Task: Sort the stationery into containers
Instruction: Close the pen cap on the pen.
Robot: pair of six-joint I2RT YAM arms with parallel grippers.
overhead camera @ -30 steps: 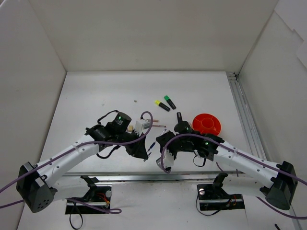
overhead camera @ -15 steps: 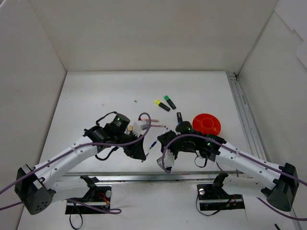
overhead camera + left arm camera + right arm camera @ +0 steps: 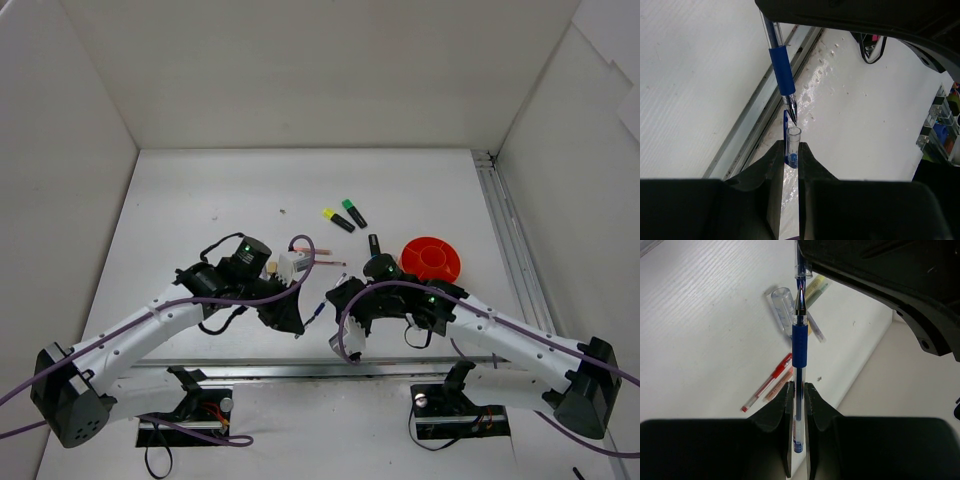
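My left gripper (image 3: 791,150) (image 3: 298,322) is shut on a small clear pen cap with a blue clip (image 3: 793,144), its open mouth facing away. My right gripper (image 3: 798,390) (image 3: 336,296) is shut on a blue pen (image 3: 800,347) (image 3: 781,70) (image 3: 318,307). The pen's tip sits right at the cap's mouth, just outside it. The orange-red pot (image 3: 432,258) stands to the right of both grippers. A red pen (image 3: 767,382) and a pale strip (image 3: 779,384) lie on the table below the held pen. A clear tube (image 3: 782,305) lies further off.
Yellow (image 3: 338,220) and green (image 3: 354,213) capped highlighters lie behind the grippers. Another black highlighter (image 3: 374,246) lies left of the pot. A tan-yellow block (image 3: 295,265) sits by the left wrist. A metal rail (image 3: 505,240) runs along the table's right edge.
My left gripper has shifted slightly to the left with the cap. The pen tip has stayed lined up with the cap's mouth. Both grips are unchanged.
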